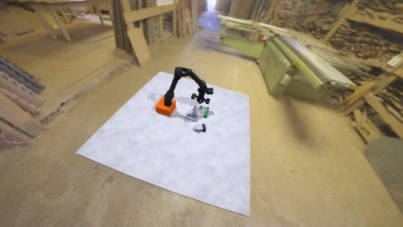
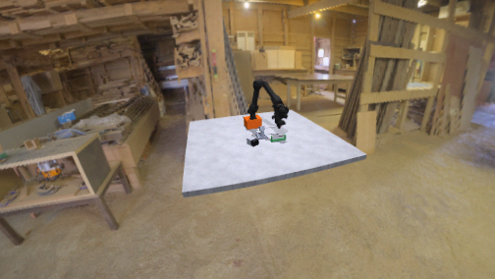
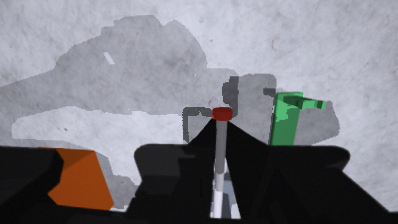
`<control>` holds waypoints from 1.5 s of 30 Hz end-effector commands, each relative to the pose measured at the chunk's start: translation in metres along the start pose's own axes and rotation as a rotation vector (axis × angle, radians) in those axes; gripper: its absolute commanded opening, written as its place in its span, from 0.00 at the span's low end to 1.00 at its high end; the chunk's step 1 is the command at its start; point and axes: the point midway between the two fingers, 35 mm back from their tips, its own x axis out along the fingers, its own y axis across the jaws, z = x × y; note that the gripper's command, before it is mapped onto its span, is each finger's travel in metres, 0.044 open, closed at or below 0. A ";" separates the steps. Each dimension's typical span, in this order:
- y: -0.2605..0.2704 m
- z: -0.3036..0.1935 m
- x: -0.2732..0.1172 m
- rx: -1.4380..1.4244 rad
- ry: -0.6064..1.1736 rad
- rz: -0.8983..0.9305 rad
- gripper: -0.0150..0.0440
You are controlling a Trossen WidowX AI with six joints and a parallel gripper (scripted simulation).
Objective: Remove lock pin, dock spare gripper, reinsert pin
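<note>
My gripper (image 1: 201, 102) (image 2: 280, 127) (image 3: 217, 122) is shut on the lock pin (image 3: 220, 150), a thin grey rod with a red head that shows just past the fingertips in the wrist view. The gripper hangs above the mat, close to the grey mount (image 1: 192, 116) (image 2: 261, 133). Part of the mount shows beneath the pin in the wrist view; the fingers hide the rest. The views are too small to show the pin's far end clearly. The spare gripper (image 1: 201, 128) (image 2: 253, 142), white and black, lies on the mat in front of the mount, away from my fingers.
A green bracket (image 1: 206, 112) (image 2: 278, 139) (image 3: 285, 131) stands beside the mount, to the right of my fingers in the wrist view. The orange base block (image 1: 165, 106) (image 2: 252, 122) (image 3: 82, 180) carries the arm. Everything sits on a pale square mat (image 1: 160, 152) (image 2: 226, 167).
</note>
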 end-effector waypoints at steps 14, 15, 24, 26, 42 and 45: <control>-0.002 0.011 -0.003 0.004 -0.002 0.003 0.25; -0.002 0.011 -0.004 0.003 -0.002 0.003 0.25; 0.004 0.009 -0.017 0.001 0.011 0.021 0.25; 0.005 0.009 -0.019 0.001 0.014 0.026 0.25; 0.010 0.007 -0.021 0.000 0.029 0.054 0.25; 0.002 0.011 -0.023 -0.002 0.029 0.053 0.25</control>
